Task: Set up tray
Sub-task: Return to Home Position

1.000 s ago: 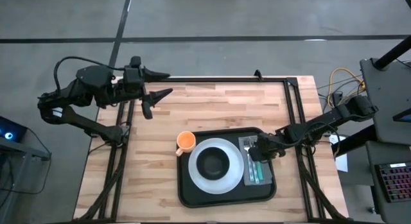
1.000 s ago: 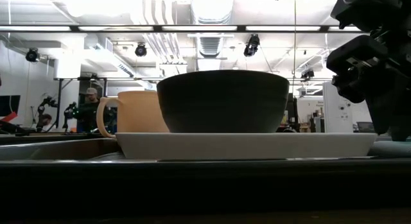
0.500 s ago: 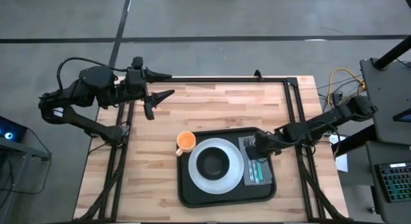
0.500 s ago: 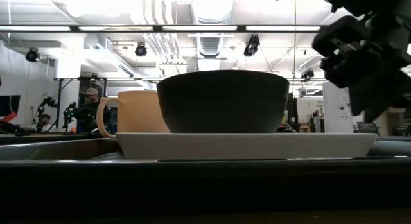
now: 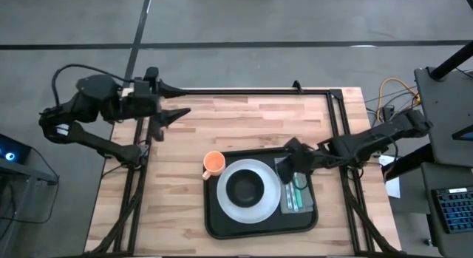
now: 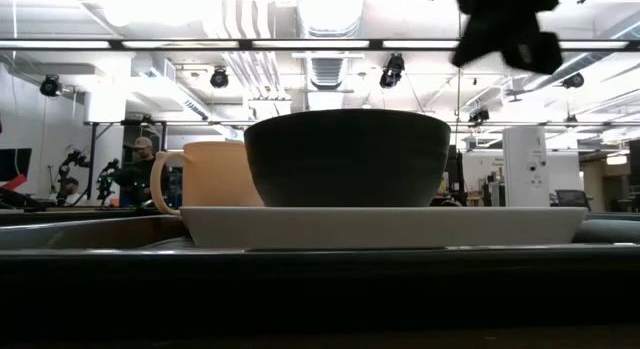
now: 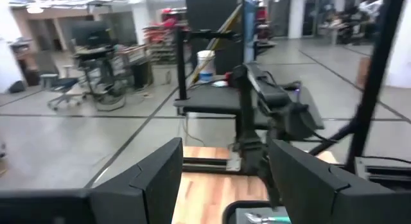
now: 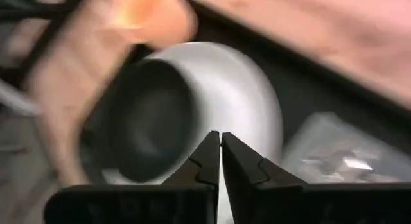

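The black tray (image 5: 219,219) lies on the near right part of the wooden table (image 5: 177,206). In it stands a white plate (image 5: 267,202), and on the plate sits a black bowl (image 5: 244,187); the bowl looks empty from above. On the right side of the tray, just beside the plate, a grey napkin (image 5: 281,168) carries the cutlery (image 5: 295,199), of which one piece is blue-green. An orange cup (image 5: 213,163) stands at the tray's far left corner; I cannot tell if it is inside the rim.

The right gripper (image 5: 290,165) hangs above the far end of the napkin, lifted off the tray, with its fingers pressed together on nothing. The left gripper (image 5: 179,101) is over the far left corner of the table, fingers half open and empty.

In the room behind the table a person (image 6: 145,164) is in view.
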